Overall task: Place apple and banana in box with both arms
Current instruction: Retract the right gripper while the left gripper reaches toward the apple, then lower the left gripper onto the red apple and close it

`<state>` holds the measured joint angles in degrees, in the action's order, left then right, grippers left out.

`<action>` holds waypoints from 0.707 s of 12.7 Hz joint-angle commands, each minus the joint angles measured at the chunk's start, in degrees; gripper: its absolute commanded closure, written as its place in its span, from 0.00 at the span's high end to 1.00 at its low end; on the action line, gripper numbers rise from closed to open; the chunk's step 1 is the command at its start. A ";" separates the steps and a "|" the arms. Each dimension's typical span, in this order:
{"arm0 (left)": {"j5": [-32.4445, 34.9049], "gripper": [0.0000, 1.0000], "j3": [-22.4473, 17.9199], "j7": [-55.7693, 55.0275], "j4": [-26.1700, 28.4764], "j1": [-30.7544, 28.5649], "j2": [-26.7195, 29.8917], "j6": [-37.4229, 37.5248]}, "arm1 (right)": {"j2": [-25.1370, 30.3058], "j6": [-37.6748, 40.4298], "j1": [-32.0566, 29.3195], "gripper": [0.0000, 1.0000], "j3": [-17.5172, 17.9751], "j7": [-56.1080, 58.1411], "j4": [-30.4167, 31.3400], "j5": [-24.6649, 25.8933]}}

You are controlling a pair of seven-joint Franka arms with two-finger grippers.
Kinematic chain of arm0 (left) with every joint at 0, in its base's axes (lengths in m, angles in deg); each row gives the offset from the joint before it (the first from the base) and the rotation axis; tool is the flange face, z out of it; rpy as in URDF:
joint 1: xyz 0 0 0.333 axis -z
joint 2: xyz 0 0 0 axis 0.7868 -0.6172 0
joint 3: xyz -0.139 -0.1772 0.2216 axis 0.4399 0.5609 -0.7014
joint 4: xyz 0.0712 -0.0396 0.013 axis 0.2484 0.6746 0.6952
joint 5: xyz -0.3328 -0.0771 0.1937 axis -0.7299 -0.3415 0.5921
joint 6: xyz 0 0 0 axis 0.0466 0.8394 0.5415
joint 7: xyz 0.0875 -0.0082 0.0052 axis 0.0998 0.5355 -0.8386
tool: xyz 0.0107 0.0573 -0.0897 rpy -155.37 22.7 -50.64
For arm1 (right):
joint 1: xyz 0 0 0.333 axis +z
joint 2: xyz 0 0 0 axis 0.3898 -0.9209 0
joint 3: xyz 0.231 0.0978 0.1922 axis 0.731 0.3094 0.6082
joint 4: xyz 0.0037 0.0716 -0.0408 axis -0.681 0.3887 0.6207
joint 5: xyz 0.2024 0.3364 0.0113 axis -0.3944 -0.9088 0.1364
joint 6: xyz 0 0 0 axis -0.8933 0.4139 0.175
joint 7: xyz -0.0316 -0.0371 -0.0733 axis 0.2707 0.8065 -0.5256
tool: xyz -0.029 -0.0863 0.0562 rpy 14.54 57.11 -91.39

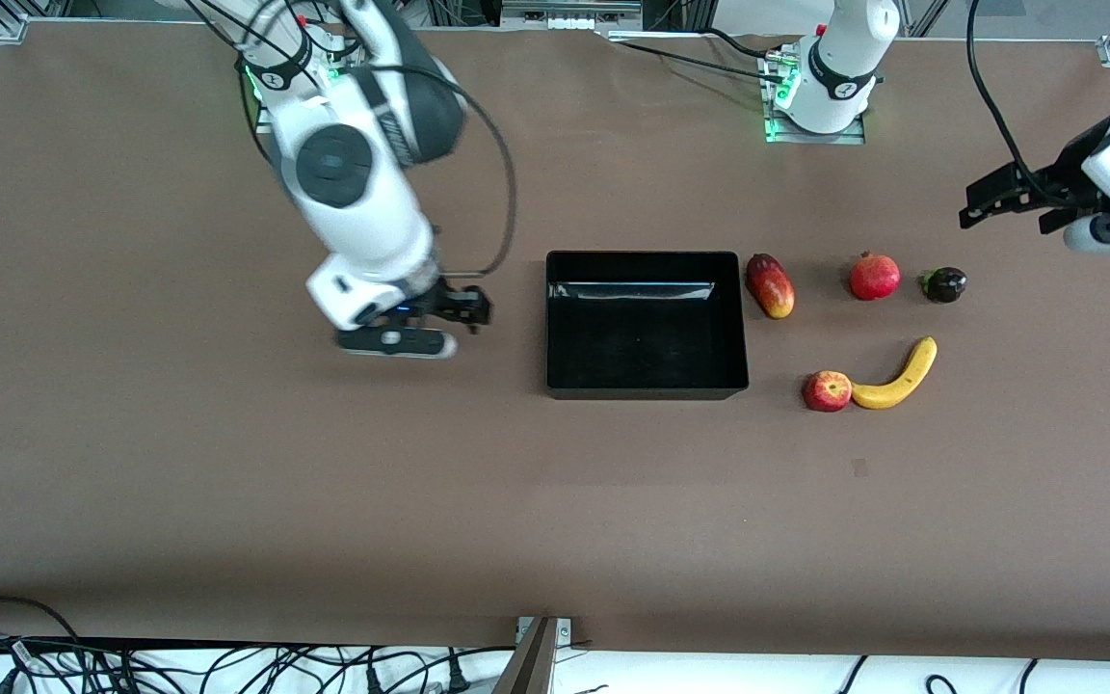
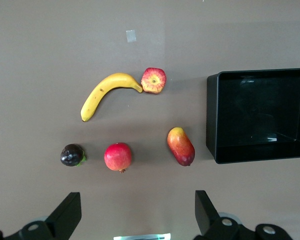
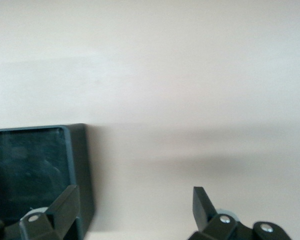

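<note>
The apple (image 1: 827,390) lies on the table touching one tip of the banana (image 1: 897,376), beside the black box (image 1: 647,390) toward the left arm's end. The box holds nothing. My left gripper (image 1: 977,206) is open and empty, up in the air over the table near the dark fruit. Its wrist view shows the banana (image 2: 107,92), the apple (image 2: 153,80) and the box (image 2: 212,115) below, none between the fingers of the gripper (image 2: 137,210). My right gripper (image 1: 463,308) is open and empty, up in the air beside the box toward the right arm's end. The right wrist view shows the gripper (image 3: 135,205) and the box wall (image 3: 77,165).
A red-yellow mango (image 1: 770,285), a red pomegranate (image 1: 874,277) and a small dark fruit (image 1: 943,284) lie in a row farther from the front camera than the apple and banana. A small tape mark (image 1: 859,467) is on the table nearer the camera.
</note>
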<state>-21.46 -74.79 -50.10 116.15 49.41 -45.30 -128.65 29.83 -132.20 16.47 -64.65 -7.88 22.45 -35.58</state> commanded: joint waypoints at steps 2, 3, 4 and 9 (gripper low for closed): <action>1.51 1.00 0.72 1.53 -3.21 0.10 -5.68 0.51 | 8.45 12.50 -16.78 1.00 3.81 18.55 2.71 0.11; 2.39 1.00 0.81 1.53 -3.38 0.10 -7.18 0.68 | 10.47 14.28 -21.88 1.00 4.33 24.18 3.84 0.20; 2.57 1.00 0.81 1.36 -3.38 0.10 -7.37 0.69 | 13.01 14.38 -26.10 1.00 4.69 29.54 6.46 0.37; 7.23 1.00 1.60 0.12 -3.03 4.76 -19.39 -10.27 | 21.03 16.83 -41.87 1.00 14.44 35.57 11.23 6.08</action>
<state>-15.84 -73.23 -49.91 115.13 53.04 -59.08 -135.47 47.45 -116.17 -22.28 -53.59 27.43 30.03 -30.93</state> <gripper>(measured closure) 0.000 0.000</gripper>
